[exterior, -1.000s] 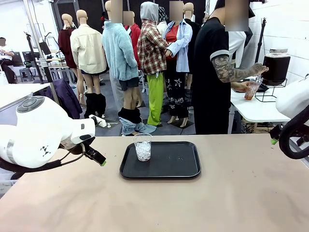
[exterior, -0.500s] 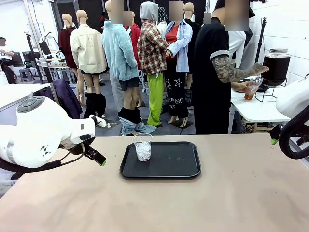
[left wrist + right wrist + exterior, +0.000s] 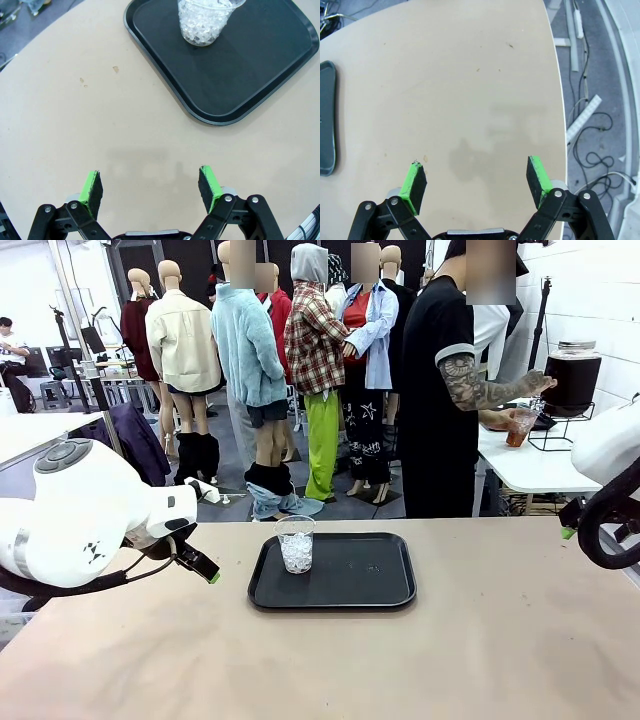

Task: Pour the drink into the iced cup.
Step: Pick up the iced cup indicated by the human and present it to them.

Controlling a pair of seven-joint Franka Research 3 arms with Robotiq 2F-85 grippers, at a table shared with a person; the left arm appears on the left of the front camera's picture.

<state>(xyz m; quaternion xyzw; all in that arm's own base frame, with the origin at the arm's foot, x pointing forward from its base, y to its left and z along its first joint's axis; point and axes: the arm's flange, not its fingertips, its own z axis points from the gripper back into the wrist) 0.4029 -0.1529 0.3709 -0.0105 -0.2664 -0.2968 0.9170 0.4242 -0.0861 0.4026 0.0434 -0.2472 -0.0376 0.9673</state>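
Front view: the iced cup [image 3: 295, 543] is standing at the left end of the black tray [image 3: 370, 585]. Far right, a person [image 3: 440, 390] is holding the reddish drink [image 3: 519, 427] under a dark dispenser [image 3: 572, 378].

Left wrist view: the left gripper [image 3: 150, 186] is hanging wide and empty over the table [image 3: 60, 100].

Right wrist view: the right gripper [image 3: 477, 184] is gaping wide, empty.

The drink's thin clear cup is looking light, crushable and sloshy, so a gentle mid-wall hold is seeming safest.

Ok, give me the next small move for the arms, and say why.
Probably wait, with left gripper and right gripper open above the table. The iced cup on the tray holds only ice, and the drink is in a cup in the person's hand at the dispenser on the far side table.
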